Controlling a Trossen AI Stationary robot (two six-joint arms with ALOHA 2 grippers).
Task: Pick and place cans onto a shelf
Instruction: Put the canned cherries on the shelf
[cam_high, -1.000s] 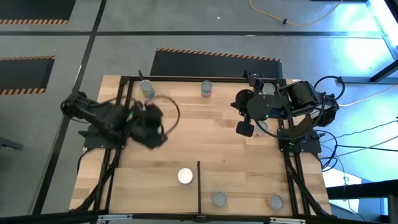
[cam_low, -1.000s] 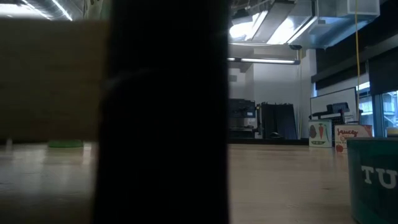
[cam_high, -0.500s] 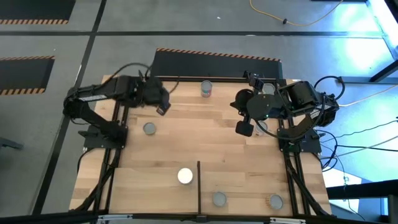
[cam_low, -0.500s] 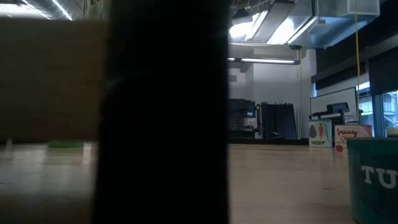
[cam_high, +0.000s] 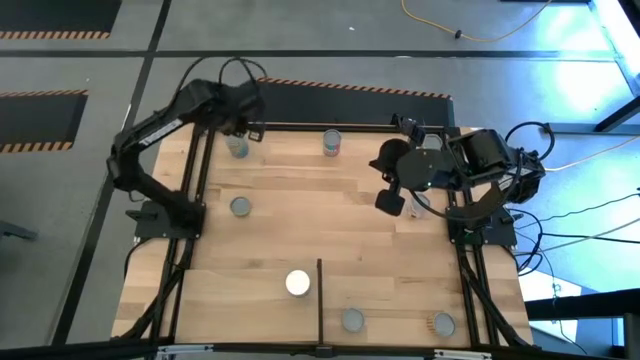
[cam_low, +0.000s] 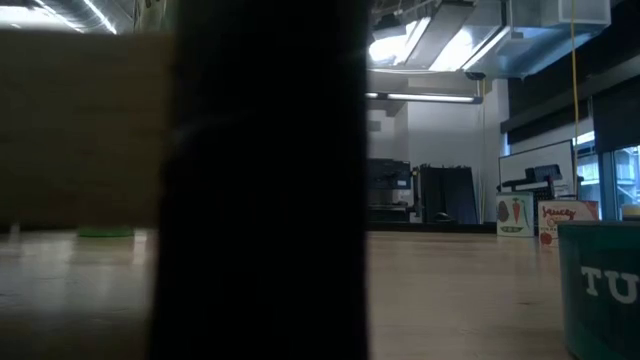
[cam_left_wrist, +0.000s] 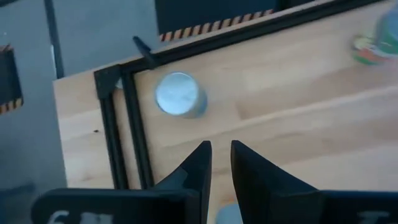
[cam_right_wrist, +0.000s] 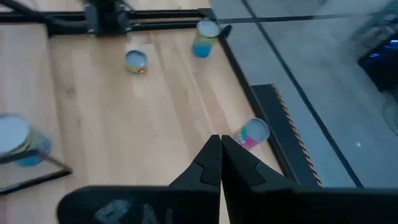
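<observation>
Since the earlier frame we have swung the left arm from mid-left of the counter (cam_high: 400, 275) up to the far upper-left corner, leaving one can (cam_high: 240, 206) standing alone at left of centre. Now the left tool (cam_high: 243, 124) hovers over another can (cam_high: 237, 146) just inside the black frame — its fingers stand narrowly apart, holding nothing. The right tool (cam_high: 391, 201) waits at upper right, pinched closed and empty. More cans sit on the shelf (cam_high: 400, 318) along the lower edge, either side of the divider bar (cam_high: 319, 300). To grasp well, we judge we should spread the fingers wider, centre over the grey top (cam_left_wrist: 176, 94), then descend straight, clear of the frame.
</observation>
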